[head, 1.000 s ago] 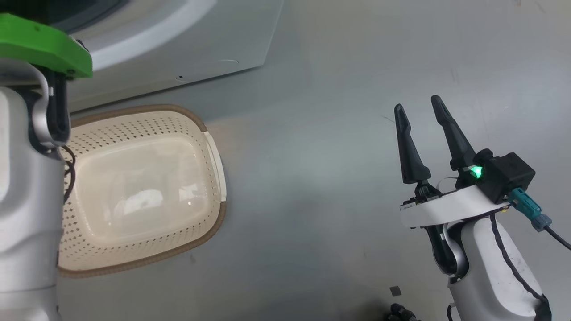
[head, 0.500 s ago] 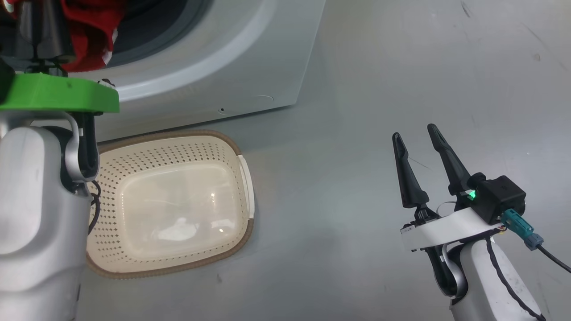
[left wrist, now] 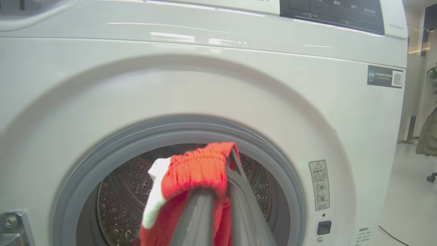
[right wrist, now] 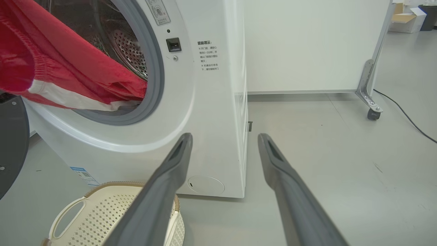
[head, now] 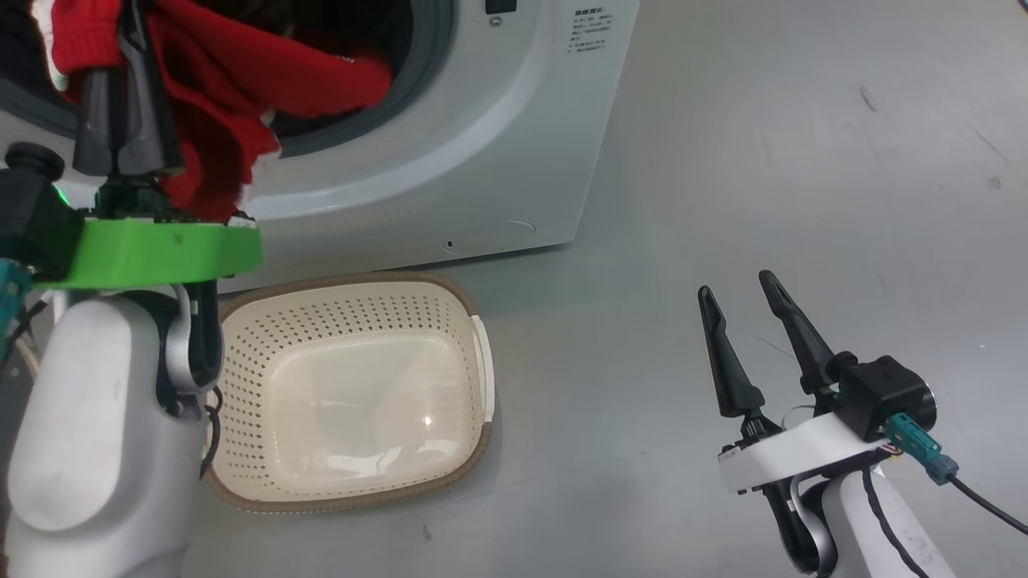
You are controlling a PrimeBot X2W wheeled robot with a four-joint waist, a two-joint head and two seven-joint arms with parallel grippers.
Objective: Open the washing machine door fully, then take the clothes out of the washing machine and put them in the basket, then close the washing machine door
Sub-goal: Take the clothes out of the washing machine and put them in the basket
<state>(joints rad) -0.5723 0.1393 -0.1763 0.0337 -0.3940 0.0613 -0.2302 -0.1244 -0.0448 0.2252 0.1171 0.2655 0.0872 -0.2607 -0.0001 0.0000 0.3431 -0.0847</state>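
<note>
The white washing machine point(head: 498, 136) stands with its mouth uncovered. Red clothes point(head: 241, 72) with white trim trail out of the steel drum point(left wrist: 129, 184) over the grey gasket point(left wrist: 273, 160). My left gripper point(head: 132, 32) is shut on a bunched red waistband point(left wrist: 194, 171), held in front of the opening and beyond the basket's far-left corner. The cream basket point(head: 474, 449) sits on the floor against the washer's foot, with nothing in it. My right gripper point(head: 735, 285) hangs open over bare floor to the right, fingers point(right wrist: 170, 171) apart. A black curved edge of the washing machine door point(right wrist: 10, 147) shows at the left.
Grey floor point(head: 803, 160) stretches to the right of the washer. Behind it stands a white panel on a castor point(right wrist: 372, 112), with a black cable point(right wrist: 406, 116) running across the floor beside it.
The head camera has tilted up, bringing the washer's mouth into view. My left gripper, shut on the red garment, has drawn back from the opening. The right gripper stays open.
</note>
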